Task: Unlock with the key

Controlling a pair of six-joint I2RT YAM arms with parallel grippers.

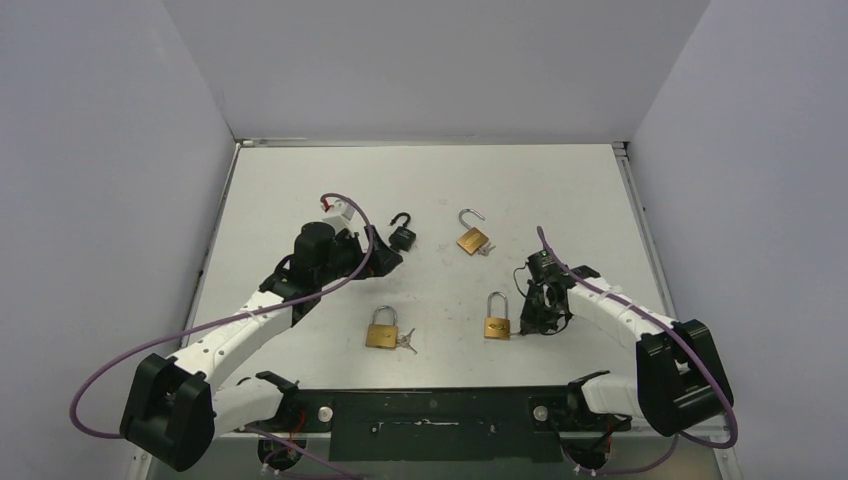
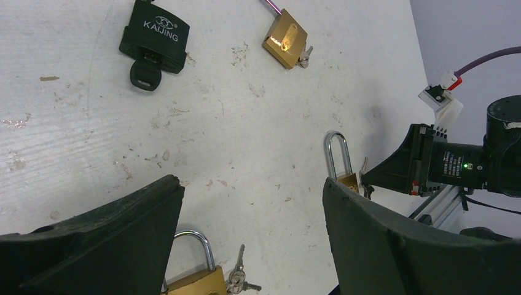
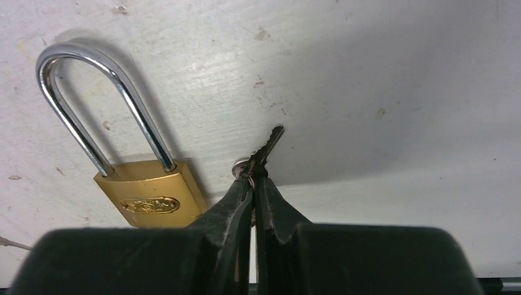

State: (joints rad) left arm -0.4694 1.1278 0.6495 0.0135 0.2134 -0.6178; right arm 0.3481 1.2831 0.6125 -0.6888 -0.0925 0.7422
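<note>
- Our right gripper (image 3: 252,181) is pressed together on the key (image 3: 263,150). It pinches the key at its ring end, so the blade sticks out free beyond the fingertips.
- The key lies just right of the brass padlock (image 3: 150,196), on the near right part of the table (image 1: 430,190). The padlock's shackle (image 3: 92,98) is seated in the body, so we judge this to be the lock to open.
- The blade is not in the lock and points away from it. We judge that we take the grip low against the table so that we can lift the key and turn it toward the lock's underside.
- Our left gripper (image 2: 252,184) hangs spread wide and empty over the left middle of the table, near the black padlock (image 2: 153,37). We probably keep it ready to take the key from the right gripper.
- The black padlock and the far brass padlock (image 1: 472,240) show raised shackles.
- The near-centre padlock (image 1: 381,335) is shut, with its keys (image 1: 405,342) just beside it.
</note>
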